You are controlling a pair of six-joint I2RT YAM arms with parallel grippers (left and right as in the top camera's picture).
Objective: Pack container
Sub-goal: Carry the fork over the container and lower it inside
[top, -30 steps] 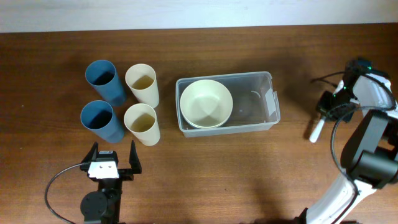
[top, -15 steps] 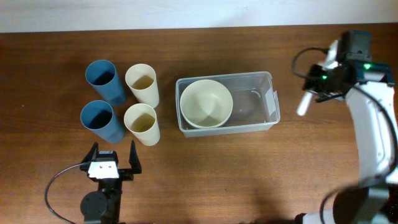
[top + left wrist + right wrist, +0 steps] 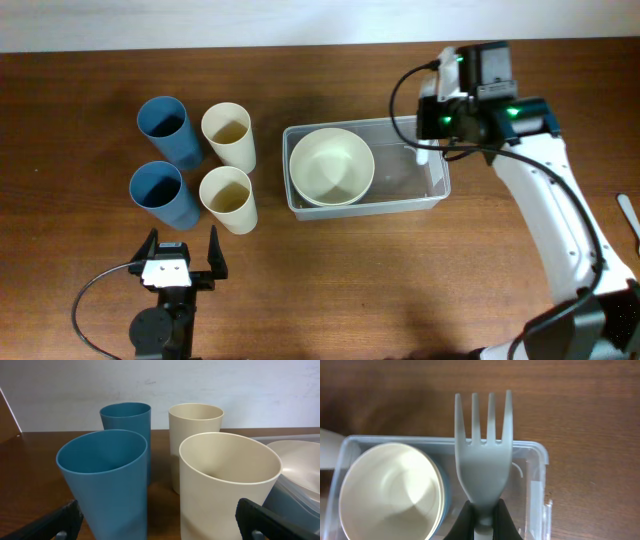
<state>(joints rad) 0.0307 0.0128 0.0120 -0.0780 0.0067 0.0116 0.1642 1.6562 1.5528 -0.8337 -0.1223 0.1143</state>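
The clear plastic container [image 3: 432, 190] lies mid-table with a cream bowl [image 3: 331, 166] in its left half; a blue rim shows under the bowl in the right wrist view [image 3: 446, 495]. My right gripper [image 3: 428, 140] hovers over the container's right half, shut on a pale grey fork [image 3: 484, 455], tines pointing to the far side. The container also shows in the right wrist view [image 3: 540, 455]. My left gripper [image 3: 181, 262] is open and empty at the front left, just in front of the cups.
Two blue cups [image 3: 165, 130] [image 3: 160, 193] and two cream cups [image 3: 229, 135] [image 3: 228, 198] stand left of the container. In the left wrist view the near blue cup [image 3: 105, 485] and near cream cup [image 3: 225, 485] are close ahead. A white utensil [image 3: 630, 215] lies at the right edge.
My right arm has swung left from the table's right side, carrying the fork, and now holds it over the container's right half. The left arm has not moved.
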